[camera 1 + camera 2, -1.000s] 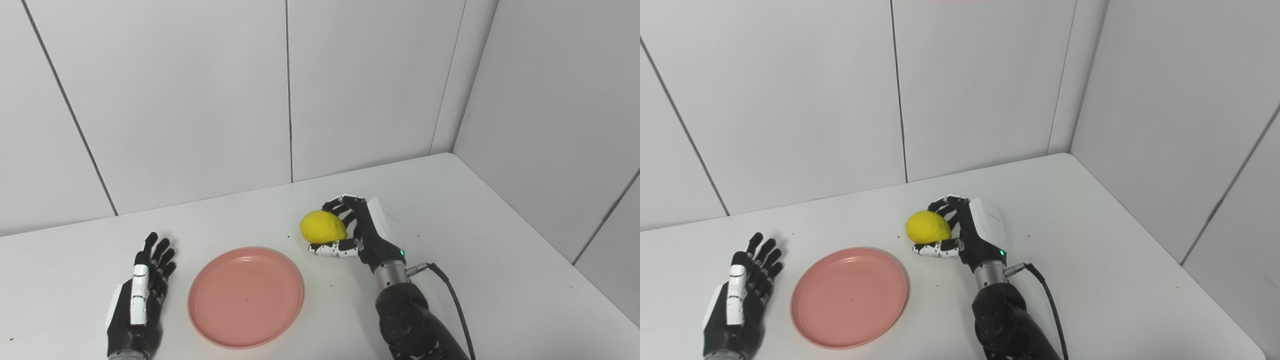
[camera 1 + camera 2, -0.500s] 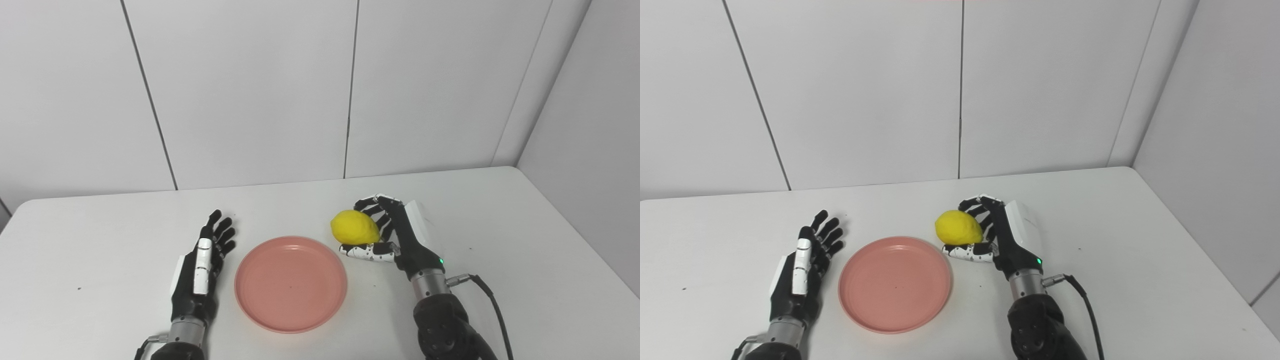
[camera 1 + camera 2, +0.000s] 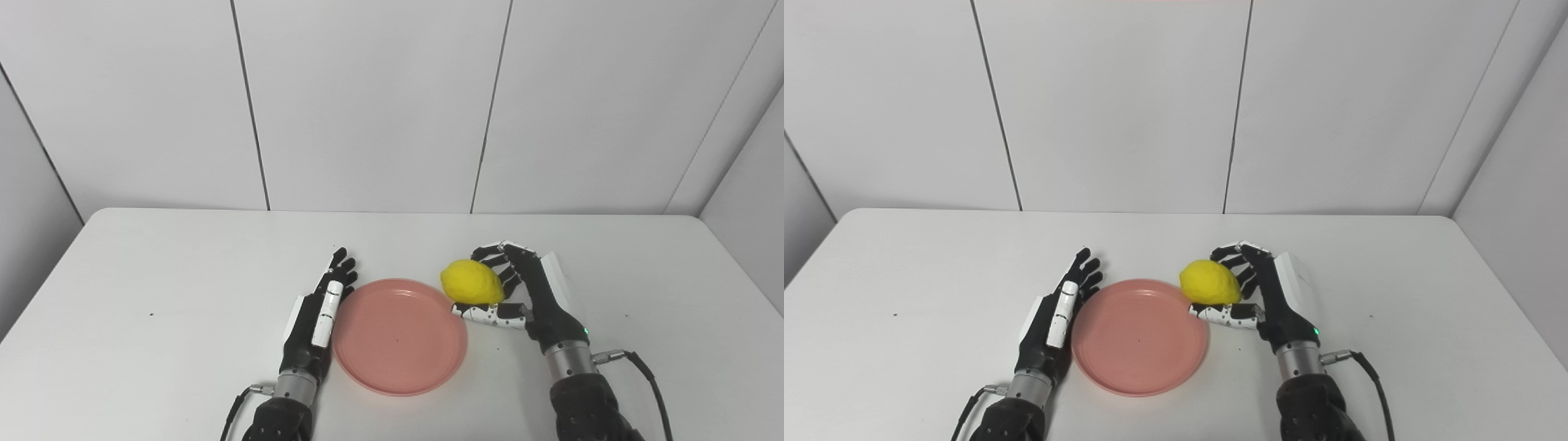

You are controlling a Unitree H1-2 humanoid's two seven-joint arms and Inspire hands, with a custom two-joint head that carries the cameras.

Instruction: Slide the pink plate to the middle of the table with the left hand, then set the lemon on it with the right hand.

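- The right hand (image 3: 527, 294) is closed around the lemon (image 3: 471, 282), with the thumb under the fruit and the fingers curled behind it.
- The lemon is held just beside the right rim of the pink plate (image 3: 398, 337), not yet over it.
- The left hand (image 3: 318, 315) is standing on its edge, fingers extended and holding nothing, against the plate's left rim.
- The plate is seen near the middle of the counter (image 3: 153, 288), so the sliding seems finished.
- For a good placing, the lemon should be carried leftward over the plate's centre, lowered until it rests, and only then released, because a lemon rolls easily.
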